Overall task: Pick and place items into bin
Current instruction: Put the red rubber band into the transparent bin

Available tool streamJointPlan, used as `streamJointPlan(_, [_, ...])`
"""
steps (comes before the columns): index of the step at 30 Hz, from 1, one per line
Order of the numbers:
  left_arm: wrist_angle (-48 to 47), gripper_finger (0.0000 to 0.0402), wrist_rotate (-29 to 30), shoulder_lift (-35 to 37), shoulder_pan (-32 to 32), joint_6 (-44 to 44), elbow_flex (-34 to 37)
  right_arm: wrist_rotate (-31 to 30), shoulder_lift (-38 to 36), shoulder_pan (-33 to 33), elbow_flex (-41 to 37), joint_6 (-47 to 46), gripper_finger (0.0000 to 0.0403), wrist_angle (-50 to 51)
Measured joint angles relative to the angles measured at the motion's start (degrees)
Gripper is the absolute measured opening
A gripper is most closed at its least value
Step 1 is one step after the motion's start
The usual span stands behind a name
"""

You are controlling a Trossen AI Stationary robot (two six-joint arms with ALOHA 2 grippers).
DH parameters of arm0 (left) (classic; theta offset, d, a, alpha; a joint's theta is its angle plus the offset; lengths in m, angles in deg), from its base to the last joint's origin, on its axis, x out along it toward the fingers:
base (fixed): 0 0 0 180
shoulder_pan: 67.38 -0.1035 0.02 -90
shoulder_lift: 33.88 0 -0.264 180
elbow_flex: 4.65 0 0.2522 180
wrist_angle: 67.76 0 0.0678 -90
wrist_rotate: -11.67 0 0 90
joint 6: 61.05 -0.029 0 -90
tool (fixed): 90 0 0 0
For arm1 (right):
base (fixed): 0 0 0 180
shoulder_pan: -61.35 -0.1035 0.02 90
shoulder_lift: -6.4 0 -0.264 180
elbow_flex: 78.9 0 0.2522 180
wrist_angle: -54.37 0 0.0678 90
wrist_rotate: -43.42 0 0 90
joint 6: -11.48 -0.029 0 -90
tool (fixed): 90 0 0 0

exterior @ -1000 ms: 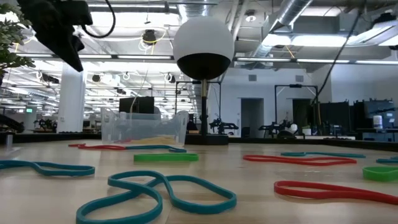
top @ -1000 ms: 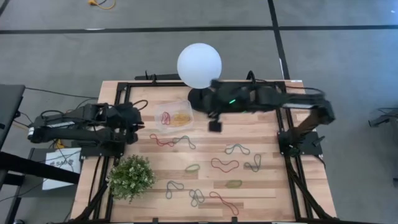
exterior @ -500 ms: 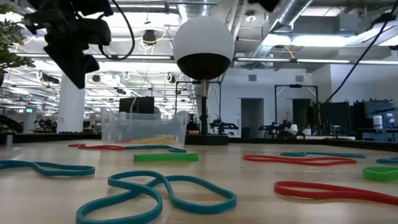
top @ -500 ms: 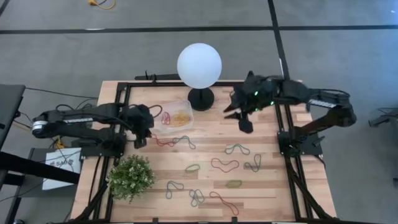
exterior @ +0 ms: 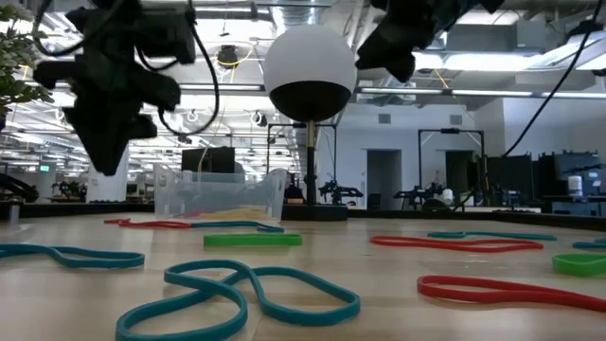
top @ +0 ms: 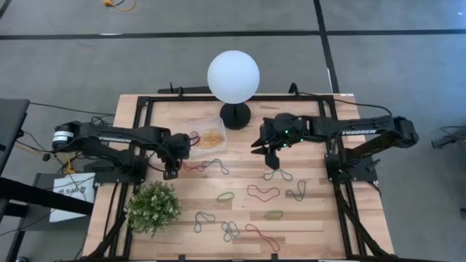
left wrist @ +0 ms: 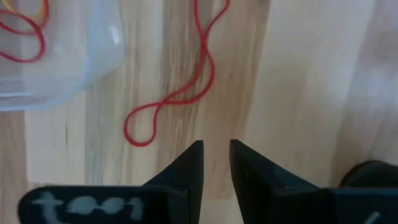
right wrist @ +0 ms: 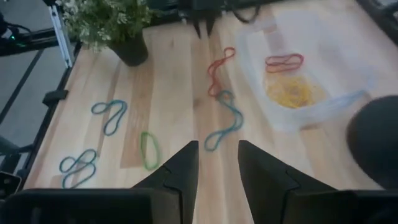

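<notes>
Though narrowly parted, fingers (left wrist: 189, 163) empty.

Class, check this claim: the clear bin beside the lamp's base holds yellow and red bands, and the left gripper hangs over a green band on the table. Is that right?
One detail is wrong. The band under the left gripper is red, not green, as the left wrist view shows. The rest stands: the bin beside the lamp's base holds yellow and red bands.
</notes>
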State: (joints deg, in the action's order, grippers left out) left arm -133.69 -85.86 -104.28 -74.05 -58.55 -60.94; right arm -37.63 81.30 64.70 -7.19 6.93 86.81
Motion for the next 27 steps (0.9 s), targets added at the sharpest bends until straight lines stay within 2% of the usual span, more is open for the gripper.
streamJointPlan(3, [2.3, 0.0066, 0.19, -3.11, 0.71, -0.85, -0.79, 0.0, 1.3, -1.03, -0.59, -0.01, 0.0107, -1.13])
streamJointPlan(6, [12.5, 0.0066, -0.79, -3.98, 2.11, -5.29, -0.95, 0.0, 2.29, -1.76, -0.59, -0.01, 0.0107, -1.61])
streamJointPlan(9, [17.71, 0.0066, -0.83, -3.89, 2.99, -4.92, -1.07, 0.0, 2.33, -1.95, -0.59, -0.05, 0.0107, -1.27])
streamJointPlan(12, [17.79, 0.0066, 2.09, -3.92, 3.39, -2.15, -0.99, -0.02, 2.33, -2.36, -0.59, -0.03, 0.0107, -1.25])
streamJointPlan(17, [20.31, 0.0066, 1.92, -6.15, 5.41, 1.14, 1.14, -0.01, 2.27, -2.58, -0.56, 0.02, 0.0107, -1.23])
streamJointPlan(22, [20.75, 0.0066, 7.81, -9.75, 6.68, 2.23, 2.35, -0.05, 2.27, -2.99, -0.54, 0.31, 0.0107, -1.25])
streamJointPlan(27, [24.41, 0.0066, 7.85, -12.4, 6.31, 5.78, 2.65, -0.03, 2.25, -3.36, -0.54, 0.06, 0.0107, -1.18])
